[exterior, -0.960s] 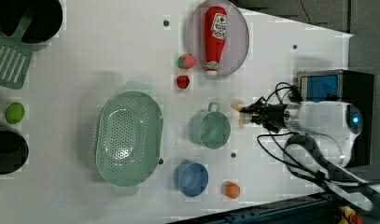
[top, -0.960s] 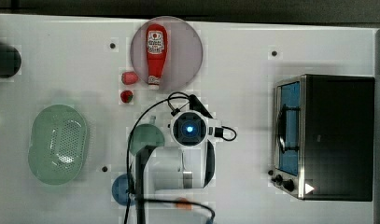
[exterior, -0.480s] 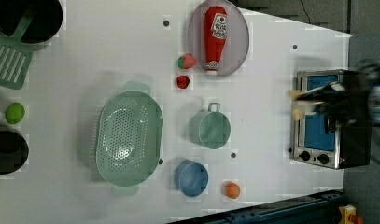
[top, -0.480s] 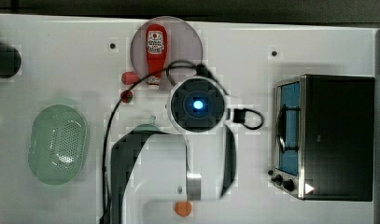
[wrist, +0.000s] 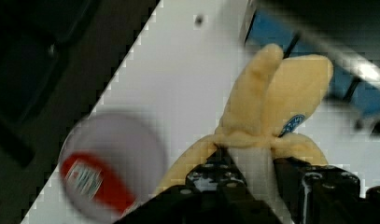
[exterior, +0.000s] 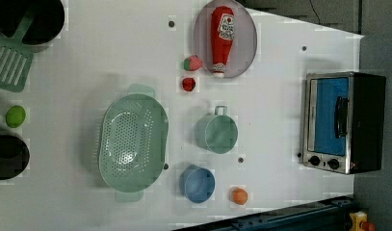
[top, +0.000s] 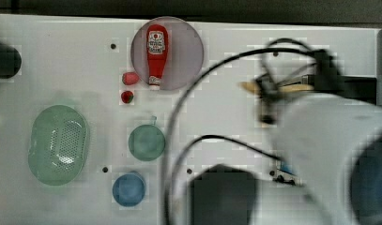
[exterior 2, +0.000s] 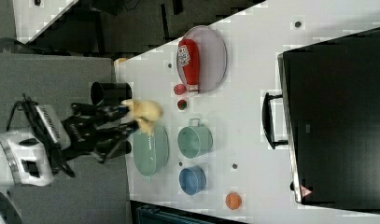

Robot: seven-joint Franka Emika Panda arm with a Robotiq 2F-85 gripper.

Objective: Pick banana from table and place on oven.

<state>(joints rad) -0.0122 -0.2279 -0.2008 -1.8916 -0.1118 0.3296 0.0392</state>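
Banana [wrist: 271,116] is off the bench [exterior: 111,48] now: a second ago we had it low beside the green cup [top: 146,142], and half a second ago it was swinging toward the oven [exterior: 345,120]. Our claw [wrist: 253,179] is clamped on its lower end, peel strips splayed above the fingers, and the wrist view's background shows blue oven glass just behind the fruit. In the top view the arm has climbed close to the lens at the frame's right, with the banana poking out at upper right, near the oven's place. In the right view it sits at middle left, well clear of the surface. We judge the lift done and the carry underway; release on the oven's black top remains.
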